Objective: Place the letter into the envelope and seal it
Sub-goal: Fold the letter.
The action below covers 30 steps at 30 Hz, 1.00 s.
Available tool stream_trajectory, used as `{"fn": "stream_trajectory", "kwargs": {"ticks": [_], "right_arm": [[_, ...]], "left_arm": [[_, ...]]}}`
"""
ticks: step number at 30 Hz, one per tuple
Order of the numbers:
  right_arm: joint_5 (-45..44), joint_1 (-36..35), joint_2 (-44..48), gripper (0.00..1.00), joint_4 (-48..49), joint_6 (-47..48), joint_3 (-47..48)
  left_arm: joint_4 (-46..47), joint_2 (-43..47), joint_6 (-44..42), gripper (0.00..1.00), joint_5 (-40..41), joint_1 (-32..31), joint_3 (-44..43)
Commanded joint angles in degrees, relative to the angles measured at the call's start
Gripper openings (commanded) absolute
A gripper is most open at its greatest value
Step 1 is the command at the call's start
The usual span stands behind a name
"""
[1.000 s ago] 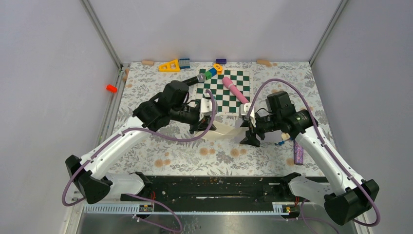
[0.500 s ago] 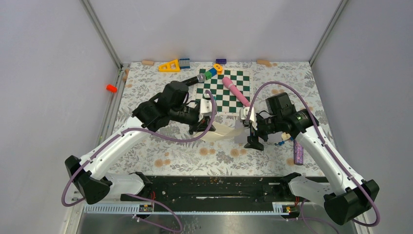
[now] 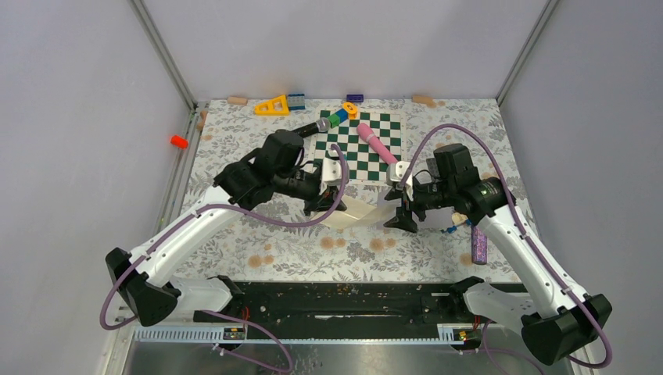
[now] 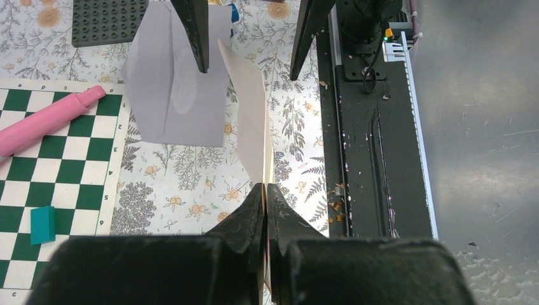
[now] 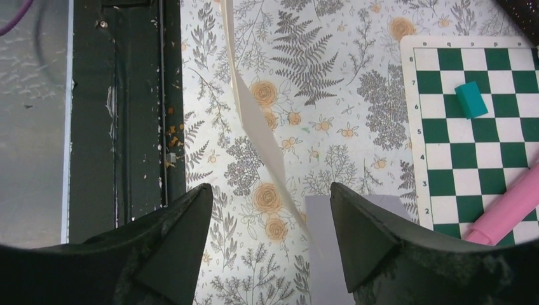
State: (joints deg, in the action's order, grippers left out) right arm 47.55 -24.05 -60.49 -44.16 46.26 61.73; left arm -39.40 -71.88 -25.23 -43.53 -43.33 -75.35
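My left gripper (image 4: pixel 265 187) is shut on one end of the cream letter (image 4: pixel 251 108), holding it edge-on above the table; in the top view the gripper (image 3: pixel 320 206) holds the letter (image 3: pixel 353 211) out to the right. The light grey envelope (image 4: pixel 171 82) lies flat on the floral cloth beside the letter. My right gripper (image 5: pixel 270 213) is open. Its fingers (image 4: pixel 194 32) straddle the letter's free end (image 5: pixel 254 121) without touching it, one finger over the envelope (image 5: pixel 330 248). In the top view it (image 3: pixel 399 219) hovers over the envelope (image 3: pixel 385 212).
A green chessboard (image 3: pixel 361 145) with a pink cylinder (image 3: pixel 378 144) lies behind the grippers. A dark grey studded plate (image 4: pixel 108 22) sits near the envelope. A teal block (image 4: pixel 42 223), a microphone (image 3: pixel 313 126), a purple marker (image 3: pixel 478 244) and toys at the back edge are around.
The right gripper drifted a little to the right, then came back up and toward the letter's free end. The left arm and the letter stayed almost still.
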Motion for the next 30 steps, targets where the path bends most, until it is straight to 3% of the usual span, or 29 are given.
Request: {"fn": "stream_trajectory", "kwargs": {"ticks": [1,12,13,16,18,20,23,25,26,30], "right_arm": [[4.4,0.3,0.2,0.7,3.1,-2.4,-0.8],[9.1,0.3,-1.0,0.32,-0.8,-0.1,0.1],[9.3,0.3,-1.0,0.28,-1.0,0.0,0.1],[10.1,0.2,-1.1,0.03,-1.3,0.1,0.1],[10.7,0.2,-1.2,0.0,-1.9,0.5,0.2],[11.3,0.2,-1.2,0.0,-2.6,0.9,0.5],[12.1,0.2,-0.8,0.0,-3.4,1.0,0.7],[12.5,0.2,-0.1,0.0,-3.3,1.0,0.6],[12.6,0.2,0.1,0.0,-3.4,1.0,0.5],[12.1,0.3,0.5,0.0,-2.5,0.6,0.5]], "left_arm": [[1.1,-0.8,-0.3,0.0,-2.5,0.0,-1.5],[1.1,-0.9,-0.1,0.0,-3.7,0.1,-1.4],[1.1,-0.9,-0.1,0.0,-3.7,0.0,-1.4],[1.1,-0.8,0.0,0.0,-3.8,0.1,-1.4],[1.1,-0.8,0.1,0.0,-3.8,0.1,-1.4],[1.1,-0.8,0.1,0.11,-3.8,0.0,-1.3],[1.1,-1.0,0.2,0.42,-3.4,0.0,-1.5],[2.2,-0.9,1.3,0.86,-1.7,0.0,-1.5],[3.1,-0.7,2.1,0.97,-0.3,0.0,-1.3],[4.9,0.4,3.5,0.99,4.6,0.2,-1.4]]}}
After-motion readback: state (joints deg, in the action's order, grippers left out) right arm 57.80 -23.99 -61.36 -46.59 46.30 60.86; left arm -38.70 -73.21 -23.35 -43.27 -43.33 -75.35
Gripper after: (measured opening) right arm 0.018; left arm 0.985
